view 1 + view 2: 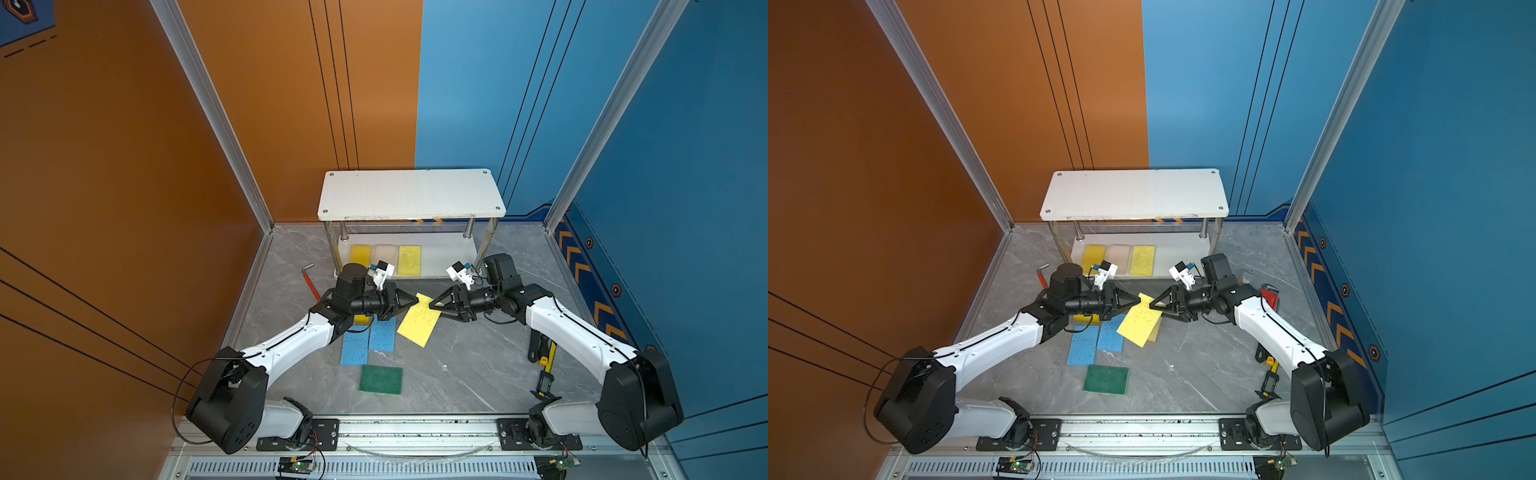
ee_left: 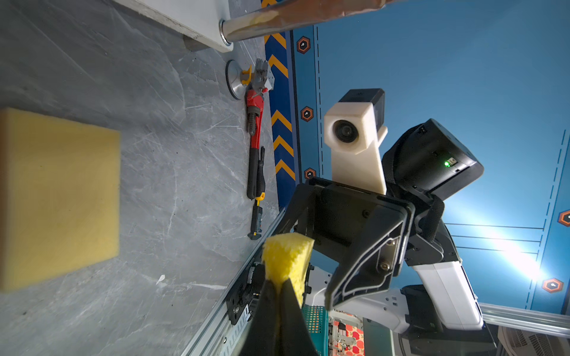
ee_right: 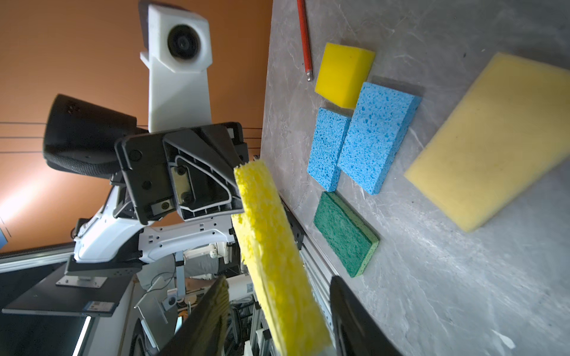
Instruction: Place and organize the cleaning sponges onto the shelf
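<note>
Reading from the left: the left pincer (image 1: pixel 416 298) is clamping one corner of a pale yellow porous sponge (image 1: pixel 419 322), with its jaws closed fully on the edge. The sponge is hanging tilted above the desk (image 1: pixel 457 374), in front of the shelf (image 1: pixel 411 193) and between the two arms. The right pincer (image 1: pixel 436 306) is straddling the opposite corner with its jaws standing apart, and the right wrist view is showing clear gaps on both sides, so it is holding nothing. This is reading as an arm-to-arm transfer, probably to re-orient the sponge for sliding flat onto the lower board, where three sponges (image 1: pixel 384 255) are lying in a row. Two blue sponges (image 1: pixel 370 340) and a dark green sponge (image 1: pixel 381 379) are waiting on the desk. Visibility limits: the left arm is covering most of a bright yellow sponge (image 1: pixel 361 319). The held sponge is hiding nearly all of a tan sponge (image 1: pixel 1156 332). The top board is leaving the rear of the lower board in view.
</note>
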Motion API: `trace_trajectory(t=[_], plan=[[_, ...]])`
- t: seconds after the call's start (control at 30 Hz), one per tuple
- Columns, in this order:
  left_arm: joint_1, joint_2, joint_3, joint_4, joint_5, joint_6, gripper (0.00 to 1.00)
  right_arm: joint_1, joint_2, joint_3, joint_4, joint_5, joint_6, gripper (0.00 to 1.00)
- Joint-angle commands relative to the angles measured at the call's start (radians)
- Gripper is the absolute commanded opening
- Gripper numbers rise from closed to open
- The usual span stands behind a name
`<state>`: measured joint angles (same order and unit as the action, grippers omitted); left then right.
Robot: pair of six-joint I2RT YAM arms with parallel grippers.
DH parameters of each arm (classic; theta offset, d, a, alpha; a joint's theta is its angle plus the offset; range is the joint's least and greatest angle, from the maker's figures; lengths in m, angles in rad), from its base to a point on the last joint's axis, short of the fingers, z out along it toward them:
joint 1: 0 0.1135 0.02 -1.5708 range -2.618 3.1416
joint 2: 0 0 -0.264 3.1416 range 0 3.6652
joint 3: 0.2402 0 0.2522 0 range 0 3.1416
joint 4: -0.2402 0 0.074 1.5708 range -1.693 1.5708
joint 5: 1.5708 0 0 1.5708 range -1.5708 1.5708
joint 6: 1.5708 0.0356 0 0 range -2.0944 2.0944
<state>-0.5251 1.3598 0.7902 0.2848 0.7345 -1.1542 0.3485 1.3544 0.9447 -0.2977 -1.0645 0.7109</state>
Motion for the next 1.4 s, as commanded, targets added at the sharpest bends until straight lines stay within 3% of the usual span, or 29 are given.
trace_trajectory(t=[0.0,0.2,0.37,0.57,0.8,1.23,1.3,1.37], plan=[[-0.008,-0.014,-0.023,0.096,-0.146,-0.078,0.06,-0.051,-0.08,-0.057,0.121,0.032,0.127,0.6],[-0.038,-0.008,-0.036,0.218,-0.386,-0.203,0.06,-0.134,-0.187,-0.256,0.611,0.09,0.516,0.67],[-0.068,-0.017,-0.042,0.278,-0.592,-0.283,0.07,-0.097,-0.224,-0.276,0.601,0.147,0.512,0.67],[-0.097,-0.009,-0.04,0.292,-0.705,-0.318,0.07,-0.031,-0.221,-0.282,0.641,0.181,0.535,0.67],[-0.104,0.026,-0.07,0.398,-0.716,-0.387,0.07,0.03,-0.173,-0.3,0.747,0.227,0.574,0.65],[-0.105,0.017,-0.094,0.416,-0.718,-0.407,0.08,0.084,-0.091,-0.282,0.796,0.258,0.579,0.57],[-0.105,0.013,-0.091,0.415,-0.718,-0.407,0.08,0.084,-0.091,-0.28,0.752,0.277,0.564,0.57],[-0.105,0.009,-0.092,0.415,-0.717,-0.405,0.08,0.083,-0.099,-0.24,0.552,0.317,0.462,0.57]])
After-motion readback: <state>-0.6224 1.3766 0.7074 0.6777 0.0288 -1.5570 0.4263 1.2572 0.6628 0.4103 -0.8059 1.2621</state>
